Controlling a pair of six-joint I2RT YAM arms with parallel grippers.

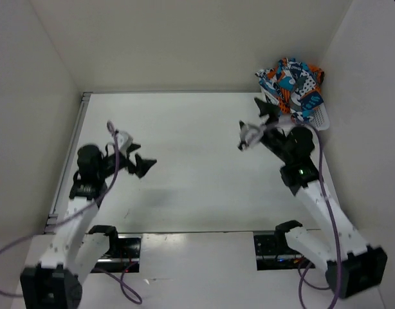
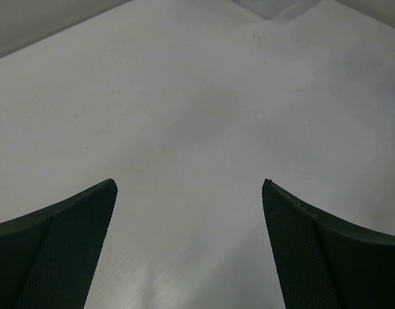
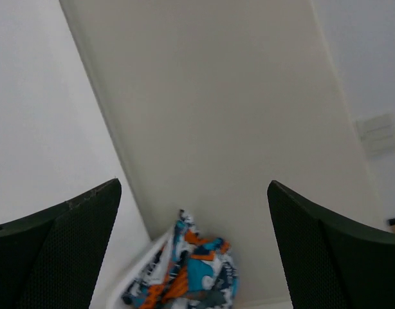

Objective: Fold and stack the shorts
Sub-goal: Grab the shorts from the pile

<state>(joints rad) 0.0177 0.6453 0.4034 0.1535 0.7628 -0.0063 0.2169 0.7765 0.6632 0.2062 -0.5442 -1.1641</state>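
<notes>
At the near edge of the white table [image 1: 197,141] the two arm bases sit side by side. The left arm reaches a short way in. The left gripper [image 1: 143,166] hangs over bare tabletop in the near-left area, and in the left wrist view [image 2: 190,183] its jaws are spread wide with only the table surface between them.

Farther in, the right arm stretches toward the far right corner. The right gripper [image 1: 269,111] is also spread wide and holds nothing. In its wrist view [image 3: 194,183] the dark fingers frame the pale wall and the corner beyond.

In that far right corner stands a white mesh basket [image 1: 321,118] against the side wall. The shorts [image 1: 293,84] lie crumpled in it, unfolded and heaped above the rim. The right wrist view shows the same bundle [image 3: 191,273] beside the basket's white edge [image 3: 136,280], apart from the fingers.
</notes>
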